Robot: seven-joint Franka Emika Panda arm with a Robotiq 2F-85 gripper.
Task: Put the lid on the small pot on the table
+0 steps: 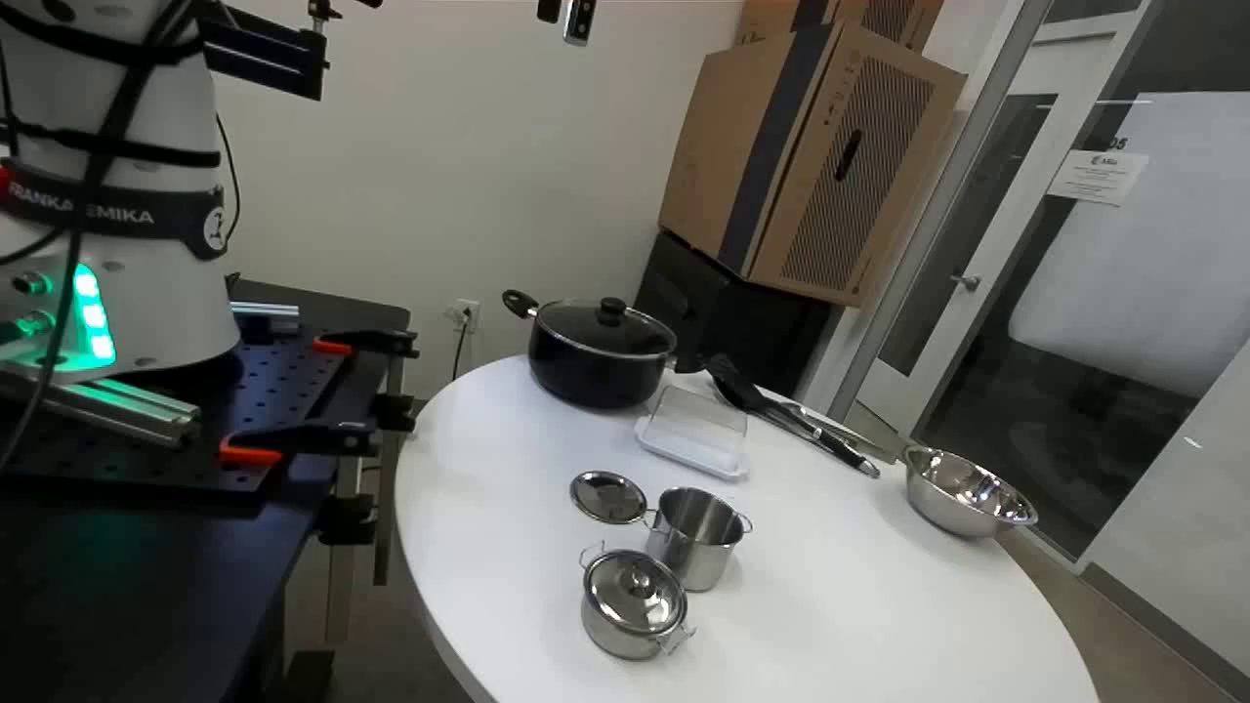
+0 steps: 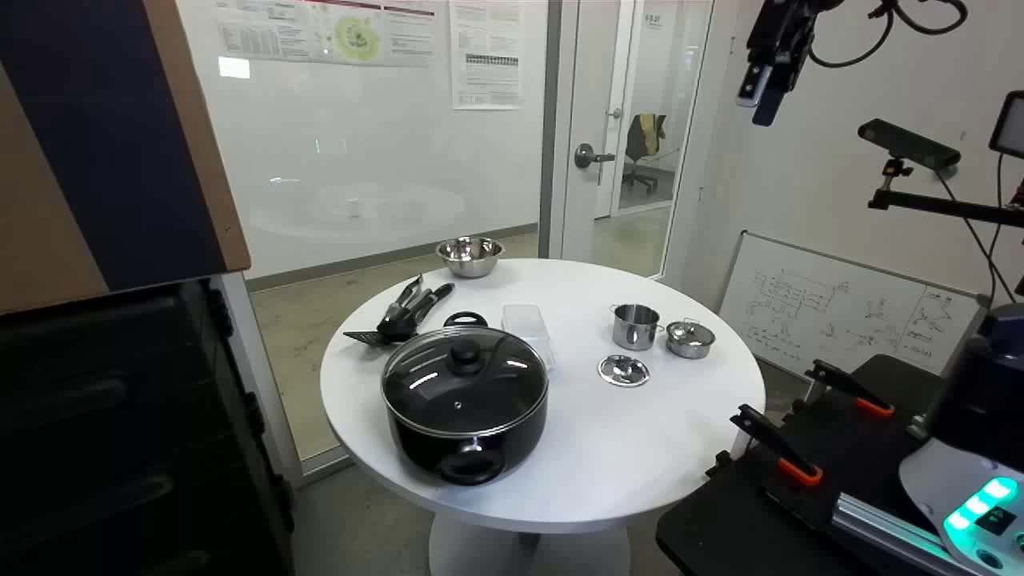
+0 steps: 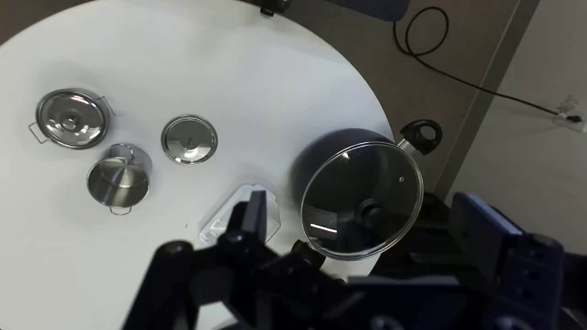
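A small round steel lid (image 1: 608, 497) lies flat on the white table (image 1: 488, 605); it also shows in an exterior view (image 2: 624, 370) and the wrist view (image 3: 189, 140). The short, wide steel small pot (image 1: 625, 635) stands nearby, also in an exterior view (image 2: 690, 350). A similar knobbed steel lid (image 3: 71, 123) sits on top of it. The taller steel cup (image 1: 693, 557) stands uncovered between the loose lid and the small pot, also in the wrist view (image 3: 119, 181). My gripper (image 3: 367, 215) is open and empty, high above the table, also in both exterior views (image 1: 564, 15) (image 2: 760, 100).
A large black pot (image 1: 596, 376) with a glass lid (image 2: 464, 380) stands at a table edge. A clear plastic container (image 1: 693, 434) lies beside it. Black utensils (image 1: 781, 410) and a steel bowl (image 1: 962, 498) are farther along. Cardboard boxes (image 1: 781, 156) are stacked behind.
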